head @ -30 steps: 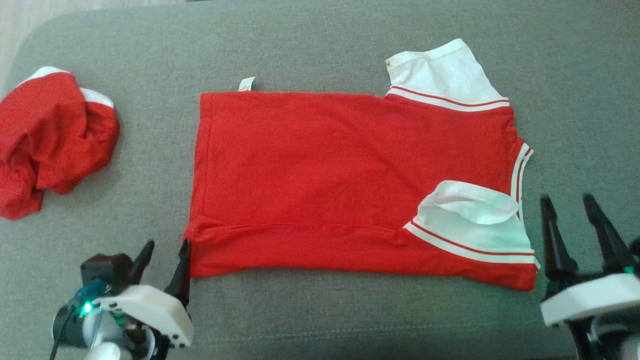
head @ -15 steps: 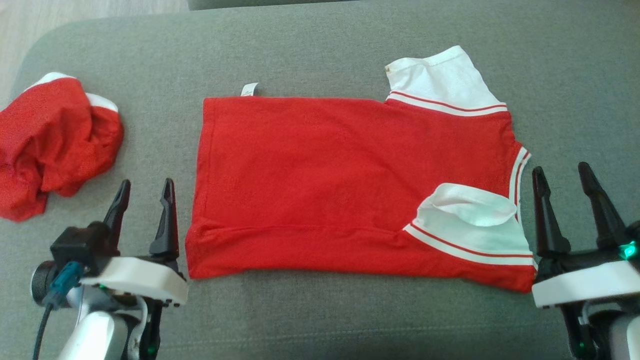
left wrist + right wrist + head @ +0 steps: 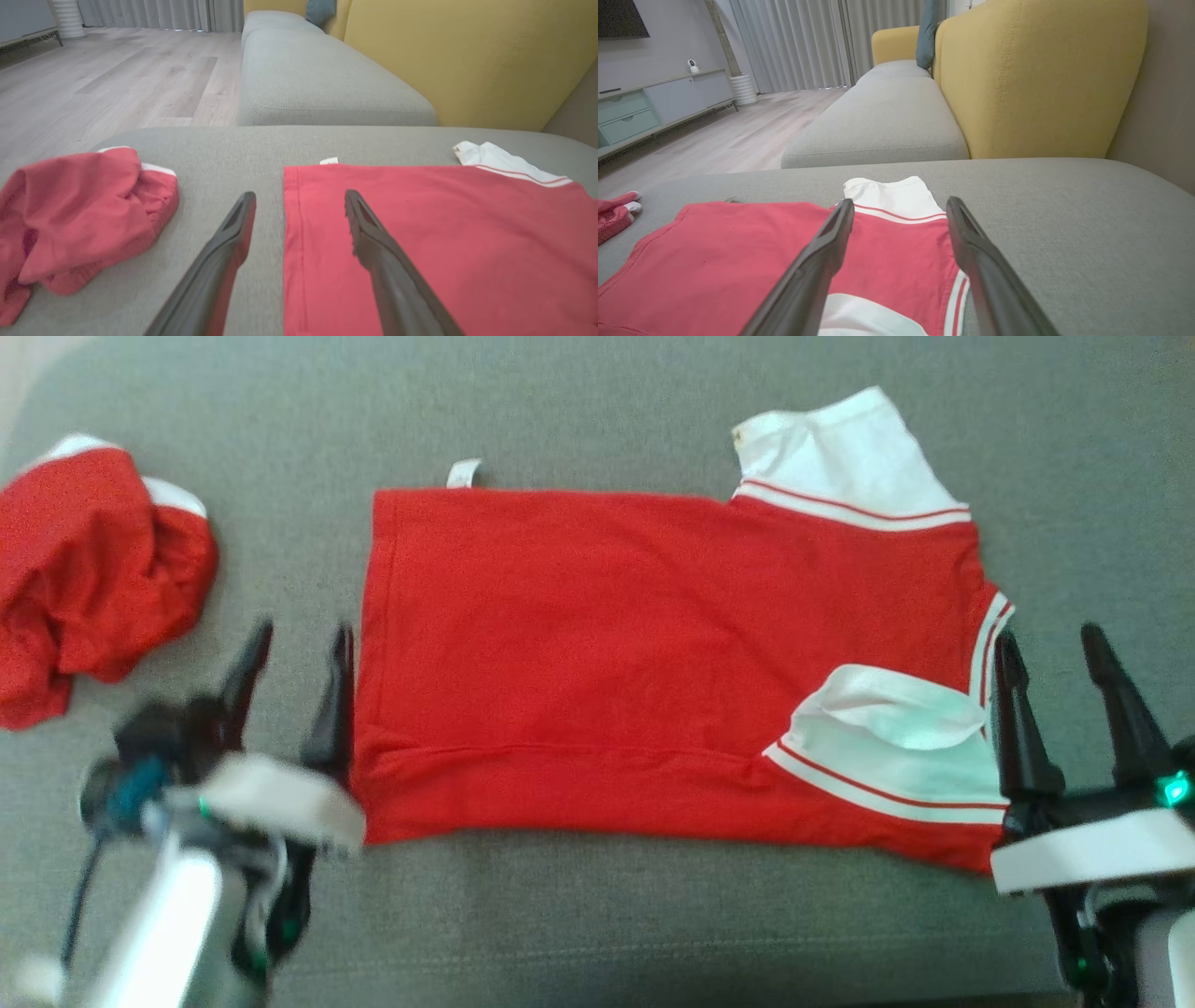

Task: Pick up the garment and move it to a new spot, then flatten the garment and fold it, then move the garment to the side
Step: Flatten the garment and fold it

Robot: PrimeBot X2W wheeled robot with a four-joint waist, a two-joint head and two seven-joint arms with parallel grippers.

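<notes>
While both grippers stand with fingers spread wide and nothing between them, the red garment lies flat in the middle of the grey seat cushion. In the head view the left gripper sits at 8 o'clock and the right gripper at 4 o'clock. Each straddles a garment end, one finger over cloth and the other over bare cushion. I cannot tell whether the fingers touch the fabric.

One white sleeve sticks out at 1 o'clock; the other sleeve is folded onto the red body at 4 o'clock. A small label pokes past the far edge at 11 o'clock. Bare cushion runs along 12, 3 and 6 o'clock. A crumpled red garment takes the 9 o'clock side, well apart from the flat one, near the cushion's rounded corner.

The left wrist view places the left gripper across the hem. The wooden floor and a yellow backrest lie beyond. The right wrist view places the right gripper across the striped neck edge and adds curtains and a cabinet.
</notes>
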